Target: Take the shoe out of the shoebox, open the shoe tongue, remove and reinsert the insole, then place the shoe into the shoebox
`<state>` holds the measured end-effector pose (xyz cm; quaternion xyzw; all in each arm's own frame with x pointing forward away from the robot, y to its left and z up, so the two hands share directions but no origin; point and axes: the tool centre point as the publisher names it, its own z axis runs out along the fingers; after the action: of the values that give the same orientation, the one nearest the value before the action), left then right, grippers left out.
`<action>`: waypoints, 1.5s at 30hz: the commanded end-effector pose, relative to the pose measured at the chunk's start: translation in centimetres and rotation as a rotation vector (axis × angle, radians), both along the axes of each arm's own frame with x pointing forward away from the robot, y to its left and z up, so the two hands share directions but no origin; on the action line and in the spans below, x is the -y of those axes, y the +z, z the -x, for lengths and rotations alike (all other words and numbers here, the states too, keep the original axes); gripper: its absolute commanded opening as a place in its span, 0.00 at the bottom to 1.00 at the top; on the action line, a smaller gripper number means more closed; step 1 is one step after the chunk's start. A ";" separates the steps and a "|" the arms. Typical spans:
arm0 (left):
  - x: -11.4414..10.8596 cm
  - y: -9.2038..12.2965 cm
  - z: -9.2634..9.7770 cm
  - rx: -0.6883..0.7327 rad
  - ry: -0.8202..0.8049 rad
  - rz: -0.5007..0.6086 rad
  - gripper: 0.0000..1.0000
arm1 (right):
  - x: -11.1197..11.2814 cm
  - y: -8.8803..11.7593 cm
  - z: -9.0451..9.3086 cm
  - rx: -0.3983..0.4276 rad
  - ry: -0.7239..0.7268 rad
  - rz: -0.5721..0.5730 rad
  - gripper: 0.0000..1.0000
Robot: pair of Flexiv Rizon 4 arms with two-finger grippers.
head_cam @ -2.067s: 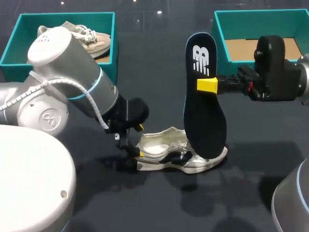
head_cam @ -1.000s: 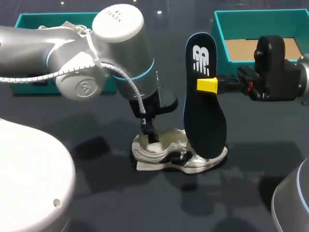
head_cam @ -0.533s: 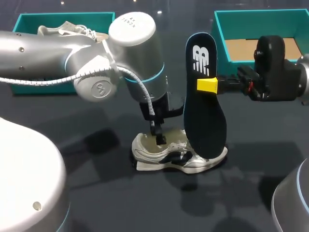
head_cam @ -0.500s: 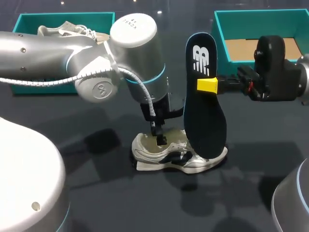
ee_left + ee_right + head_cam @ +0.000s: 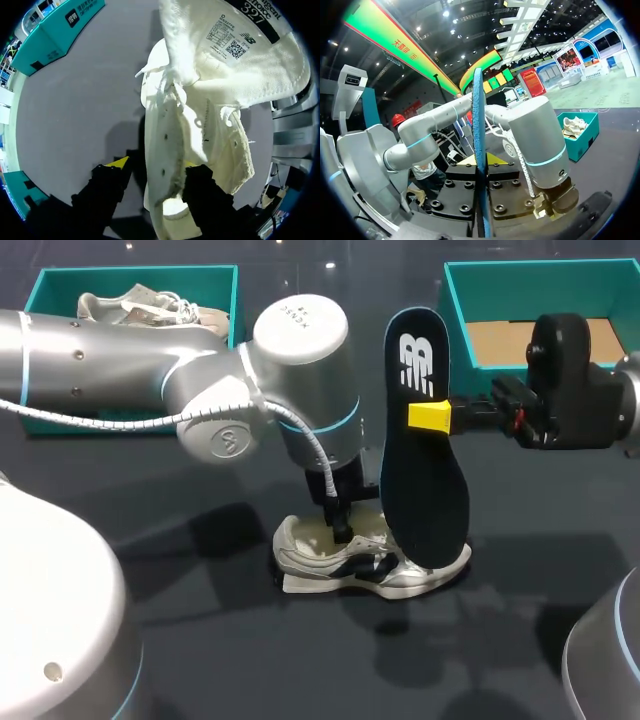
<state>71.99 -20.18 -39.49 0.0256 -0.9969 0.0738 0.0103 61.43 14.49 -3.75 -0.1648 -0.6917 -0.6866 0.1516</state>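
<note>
My left arm has swung in from low at the table's left side and now stands over the shoe, with its wrist turned downward; my right arm and the insole are where they were.

The left gripper points down into the mouth of the white low sneaker with dark navy side markings. Its fingers stand apart, astride the sneaker's side wall: one finger is outside, with a dark gap between it and the wall, and the other is inside over the pale lining, so nothing is clamped. Ahead of the fingers, the white padded tongue with a printed label is folded up and away from the opening.

The sneaker stands on its sole on the dark table, between the two boxes and nearer the robot.

The right gripper is closed on the long dark navy insole with a white logo, pinching its upper part from both faces. The insole hangs upright, with its lower end overlapping the sneaker's front in my head view; whether they touch I cannot tell.

The teal open shoebox at the far left holds a second, beige sneaker. The teal open shoebox at the far right shows a brown cardboard floor.
</note>
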 end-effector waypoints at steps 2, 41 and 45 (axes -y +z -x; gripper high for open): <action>0.6 -0.3 0.0 0.003 0.000 -0.017 0.42 | -0.1 -0.1 0.1 -0.001 -0.003 0.002 0.00; -1.8 6.5 0.1 0.064 -0.551 0.072 0.00 | -0.1 -0.1 0.1 -0.001 -0.003 0.002 0.00; -2.1 7.3 -0.1 0.067 -0.721 0.077 0.00 | -0.1 -0.1 0.1 -0.001 -0.003 0.002 0.00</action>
<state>71.66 -18.59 -32.98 -0.2783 -0.9549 0.1039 -0.0013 61.43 14.49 -3.75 -0.1648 -0.6917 -0.6866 0.1516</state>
